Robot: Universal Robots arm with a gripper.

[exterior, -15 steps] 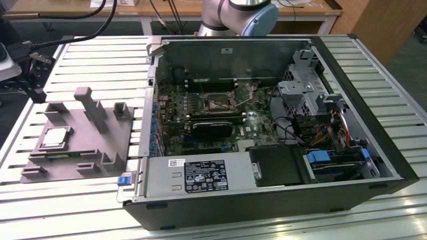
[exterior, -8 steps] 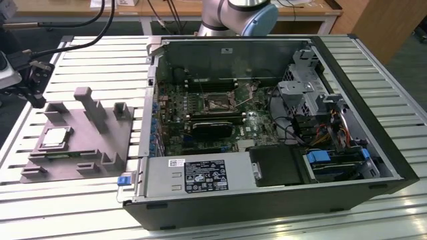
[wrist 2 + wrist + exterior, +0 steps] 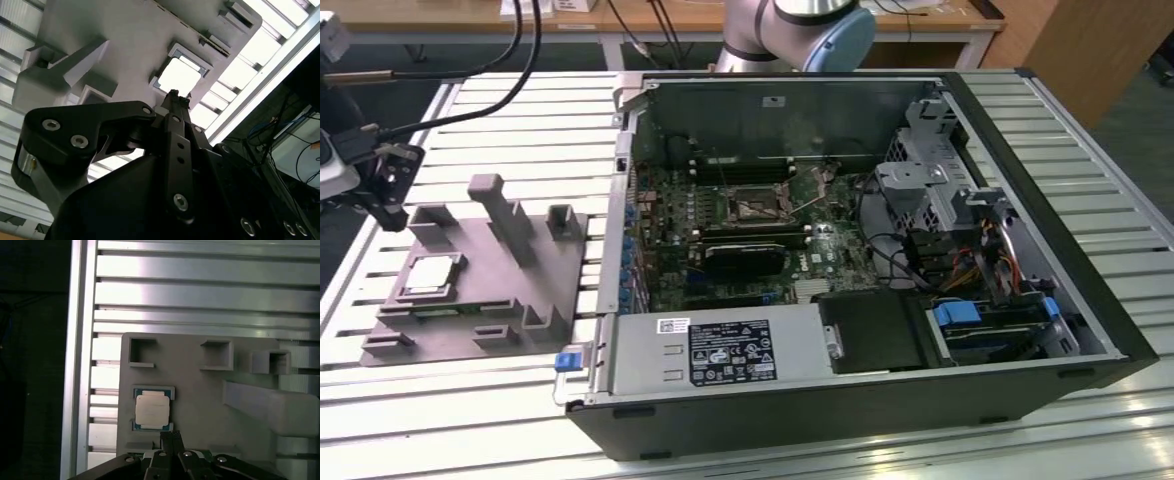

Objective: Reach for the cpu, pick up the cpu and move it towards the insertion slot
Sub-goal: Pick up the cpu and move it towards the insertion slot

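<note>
Hovering over the grey tray with jaws pressed together and empty, the gripper is mid-reach, near the cpu seated in that tray's recess; grasping calls for opening first.

A workshop — opened computer case on slatted aluminium bench.

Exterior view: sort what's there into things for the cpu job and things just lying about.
For the job:
- cpu, lying in the grey tray
- insertion slot
- gripper, close to the cpu in the first wrist view

Just there:
- power supply
- black card
- blue drive caddy
- tray posts
</note>
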